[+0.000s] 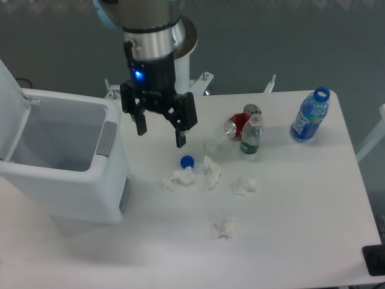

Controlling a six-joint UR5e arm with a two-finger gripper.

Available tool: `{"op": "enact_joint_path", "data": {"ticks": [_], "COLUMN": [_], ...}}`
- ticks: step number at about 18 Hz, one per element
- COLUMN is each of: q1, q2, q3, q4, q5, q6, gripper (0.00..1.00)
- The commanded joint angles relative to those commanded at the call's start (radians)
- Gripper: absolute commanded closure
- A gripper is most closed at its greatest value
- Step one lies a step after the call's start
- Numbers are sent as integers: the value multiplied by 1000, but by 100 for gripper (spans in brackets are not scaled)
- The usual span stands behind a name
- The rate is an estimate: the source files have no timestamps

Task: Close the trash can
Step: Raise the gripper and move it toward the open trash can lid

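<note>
The trash can is a big white bin on the left part of the table, its mouth open and its inside looking empty. Its lid stands raised at the far left edge of the view. A grey latch sits on the rim facing the table's middle. My gripper hangs just right of the can, above the table, open with nothing between its black fingers.
Several crumpled white tissues and a blue bottle cap lie below the gripper. A red can lies on its side and a small clear bottle stands to the right, with a blue bottle farther right. The table edge runs down the right.
</note>
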Motion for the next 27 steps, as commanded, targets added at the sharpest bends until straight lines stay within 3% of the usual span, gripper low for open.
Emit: {"op": "enact_joint_path", "data": {"ticks": [4,7,9,20,27], "q1": [2,8,8,-5,-6], "q2": [9,14,18,117,163], "q3": [5,23,43,46,63], "q4": [2,3,3,2,5], "q5": [11,5,-3,-40,-170], "q6": [-21,-147,-161,-293,-506], "gripper": [0,0,0,0,0]}}
